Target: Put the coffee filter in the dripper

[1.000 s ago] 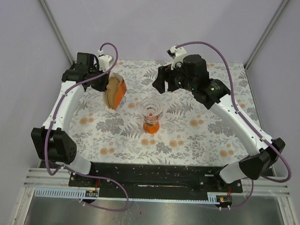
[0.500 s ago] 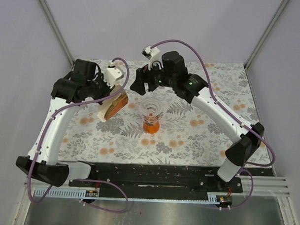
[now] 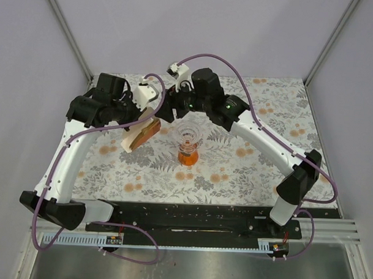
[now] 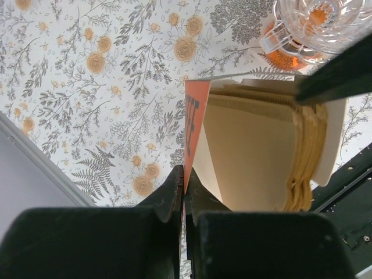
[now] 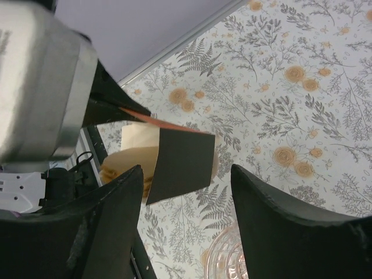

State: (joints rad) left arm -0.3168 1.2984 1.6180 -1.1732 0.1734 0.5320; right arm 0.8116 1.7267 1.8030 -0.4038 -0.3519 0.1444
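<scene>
Coffee filter: no single sheet is separated yet. It sits in the bundle of filters (image 3: 136,136) held up off the tabletop (image 3: 253,172), left of centre.

Largest to smallest:
- The floral tabletop carries only the dripper (image 3: 188,141), upright at centre with its mouth up.
- Both arms reach in and meet above and just left of the dripper.
- The bundle is tan paper inside an orange holder (image 4: 195,122). It is tilted, with its long axis running lower-left to upper-right in the top view. The upper end points at the right claw.
- Left claw (image 4: 183,177): pinched tight on the thin edge of the orange holder, carrying the whole bundle.
- Right claw (image 5: 186,174): jaws wide apart with nothing in them. It sits just beside the bundle's upper end, with the holder's dark panel straight ahead between its fingers (image 5: 273,215) in the wrist view.

Key relation: the filter lies ahead of the right claw, and the dripper is near, just toward the arm bases. My guess is that the right claw takes over the whole bundle.

Writing: there are dark block letters along the orange holder's flap. They are seen edge-on and cut off, so no whole word is readable. No brand is seen elsewhere.
</scene>
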